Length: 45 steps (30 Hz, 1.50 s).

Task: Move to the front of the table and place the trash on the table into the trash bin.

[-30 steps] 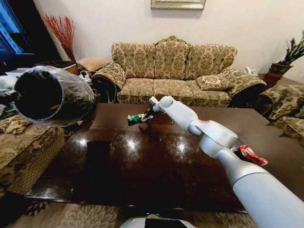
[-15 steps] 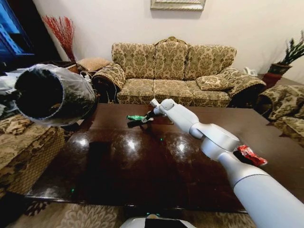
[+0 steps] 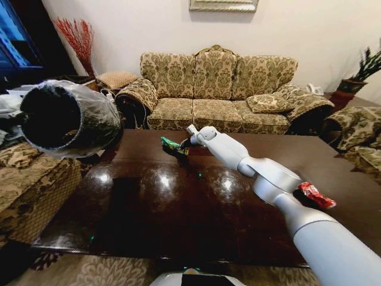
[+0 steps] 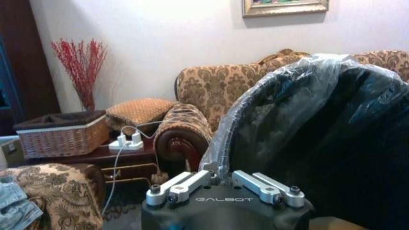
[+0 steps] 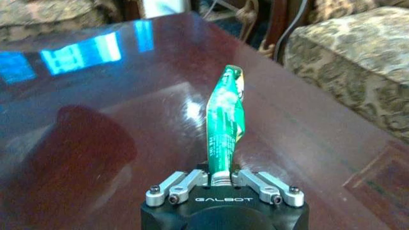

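My right gripper [image 3: 184, 145] is shut on a flat green packet [image 3: 172, 145] and holds it just above the far middle of the dark-brown table [image 3: 178, 208]. In the right wrist view the green packet [image 5: 224, 128] stands up from between the fingers of my right gripper [image 5: 221, 180]. The black trash bin [image 3: 65, 122], lined with clear plastic, is held up at the left on its side, mouth toward the camera. My left gripper [image 4: 221, 184] is shut on the rim of the trash bin [image 4: 332, 139]. A crumpled red wrapper [image 3: 314, 195] lies on the table's right side.
A patterned sofa [image 3: 220, 89] stands behind the table, armchairs [image 3: 357, 140] at the right and an upholstered seat [image 3: 30, 190] at the left. A wicker basket [image 4: 61, 134] and a power strip [image 4: 128, 142] sit on a low stand beside the sofa.
The right gripper has turned the green packet from lying flat to tilted and edge-on. The bin stays held at the left.
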Available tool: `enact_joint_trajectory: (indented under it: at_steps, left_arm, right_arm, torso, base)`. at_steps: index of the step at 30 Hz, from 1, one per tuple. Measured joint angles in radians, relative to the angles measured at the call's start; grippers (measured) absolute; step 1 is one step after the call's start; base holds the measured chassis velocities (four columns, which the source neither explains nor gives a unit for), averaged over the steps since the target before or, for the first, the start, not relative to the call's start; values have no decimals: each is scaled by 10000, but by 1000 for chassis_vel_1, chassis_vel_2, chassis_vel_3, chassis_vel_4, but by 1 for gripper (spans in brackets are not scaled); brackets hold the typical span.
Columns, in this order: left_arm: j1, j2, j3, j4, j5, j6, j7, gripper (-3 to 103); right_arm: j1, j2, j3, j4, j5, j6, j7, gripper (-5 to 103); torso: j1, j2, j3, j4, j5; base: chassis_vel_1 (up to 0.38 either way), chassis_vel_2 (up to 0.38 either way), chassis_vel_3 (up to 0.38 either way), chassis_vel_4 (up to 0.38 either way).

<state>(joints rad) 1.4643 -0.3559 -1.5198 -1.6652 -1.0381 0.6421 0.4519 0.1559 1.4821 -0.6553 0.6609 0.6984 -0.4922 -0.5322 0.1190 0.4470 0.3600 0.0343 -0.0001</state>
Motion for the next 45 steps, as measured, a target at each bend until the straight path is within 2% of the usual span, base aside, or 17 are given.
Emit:
enact_joint_trajectory:
  at_steps: [2,3,5,6,7,8,10,16,18,22,23,28,31,33,35,41,45]
  left_arm:
    - [0,13,12,-88,-30,9,-28,0]
    - [0,13,12,-88,-30,9,-28,0]
    - [12,8,15,-215,-43,12,-85,0]
    - [42,-6,19,-346,-47,11,-106,0]
    - [131,-14,59,-635,-73,27,-108,0]
    - [131,-14,59,-635,-73,27,-108,0]
    - [329,50,212,-1069,-80,96,-106,0]
    - [526,500,758,-1596,-390,255,-340,0]
    - [524,646,790,-1585,-511,272,-427,0]
    - [521,1480,838,-1202,-994,322,-486,0]
    - [536,1944,878,-909,-1176,370,-453,0]
    - [777,2964,1090,-583,-1398,382,-382,0]
    - [910,3670,1188,-386,-1752,479,-356,0]
    - [923,3738,1203,-361,-1801,491,-352,0]
    - [1082,4470,1465,21,-2357,558,-378,0]
    - [1481,5245,1503,472,-2735,663,-232,0]
    - [1933,5885,1462,543,-2975,742,-267,0]
  right_arm:
    - [-142,-77,105,424,430,103,956,10]
    - [-142,-77,105,424,430,103,956,10]
    - [-294,-174,261,975,916,302,2015,7]
    - [-392,-263,378,1501,1383,443,2806,3]
    - [-525,-451,570,2500,2157,570,4131,1]
    - [-525,-451,570,2500,2157,570,4131,1]
    - [-630,-957,830,4554,3174,654,5914,0]
    - [-635,-2156,1390,7803,3865,856,7433,0]
    - [-614,-2349,1542,8215,3881,907,7523,0]
    - [-387,-2878,2082,9394,4092,1038,7568,0]
    - [-206,-3040,2371,9855,4320,1063,7444,0]
    - [316,-3034,2741,10431,4939,1071,7235,0]
    - [898,-2490,2688,10390,5523,1115,7017,0]
    - [937,-2437,2674,10371,5555,1124,6985,0]
    - [1198,-2048,2477,10208,5795,1252,6611,0]
    - [1284,-1759,2109,9979,5855,1285,5966,0]
    - [1141,-925,1912,9457,5638,1344,5692,0]
  torso:
    - [1,0,1,1,-1]
    - [1,0,1,1,-1]
    - [1,0,1,0,0]
    - [2,0,1,1,0]
    - [1,0,0,4,1]
    - [1,0,0,4,1]
    - [0,0,-2,4,2]
    - [-1,0,-2,-4,1]
    - [-1,0,-2,-5,2]
    - [-1,0,-2,-2,6]
    - [-2,1,-3,1,6]
    - [-1,0,-2,0,3]
    - [1,1,0,-1,3]
    - [1,0,0,1,3]
    - [0,1,0,6,-3]
    - [0,1,0,0,-2]
    - [2,0,1,-2,2]
  base:
    - [0,0,0,0]
    - [0,0,0,0]
    - [0,0,0,0]
    - [0,0,0,0]
    - [0,0,0,0]
    - [0,0,0,0]
    - [0,0,0,0]
    - [0,0,0,0]
    - [0,0,0,0]
    - [0,0,0,0]
    - [0,0,0,0]
    - [0,0,0,0]
    - [0,0,0,0]
    - [0,0,0,0]
    - [0,0,0,0]
    - [0,0,0,0]
    - [0,0,0,0]
